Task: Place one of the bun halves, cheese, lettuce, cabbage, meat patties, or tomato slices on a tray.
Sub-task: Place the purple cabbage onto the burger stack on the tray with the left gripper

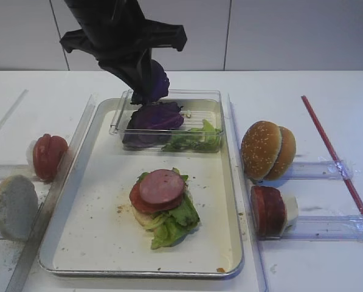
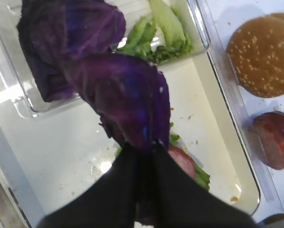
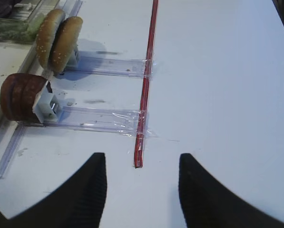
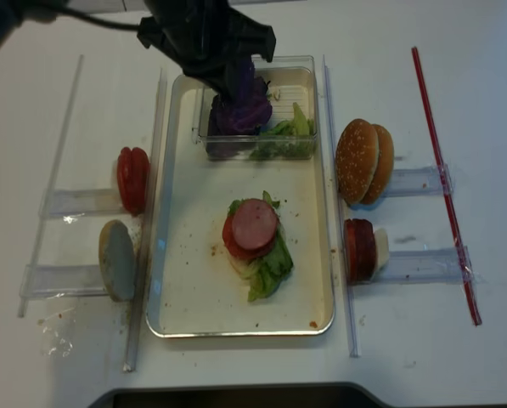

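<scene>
Carrying a cabbage (image 2: 127,102) leaf, the left tool (image 2: 142,149) is hanging over the far end of the tray (image 1: 96,243), its jaws pressed together on the leaf's lower edge, just above the clear plastic box (image 1: 121,115) that is sitting at the tray's far edge. The leaf is dangling free of the box, while more purple leaves and some lettuce (image 1: 196,139) are lying inside it. The step in hand looks like the carry from box to stack: the pick seems done and the placing is not yet done. Near the middle of the tray a partial burger (image 1: 163,207) is waiting, with a pink meat slice (image 1: 162,186) lying on a tomato slice (image 1: 137,199) and green leaves beneath. The next move is probably calling for a swing toward the near edge of the tray, a lowering over the stack, and a release gentle enough that the floppy leaf is not sliding off the meat. The cabbage is looking dark purple, crinkled and veined, curling limply. The right tool (image 3: 139,190) is idling over the right side of the desk with its jaws apart and nothing between them, near the red strip (image 3: 146,80) and the racks holding bun halves (image 3: 58,40).
</scene>
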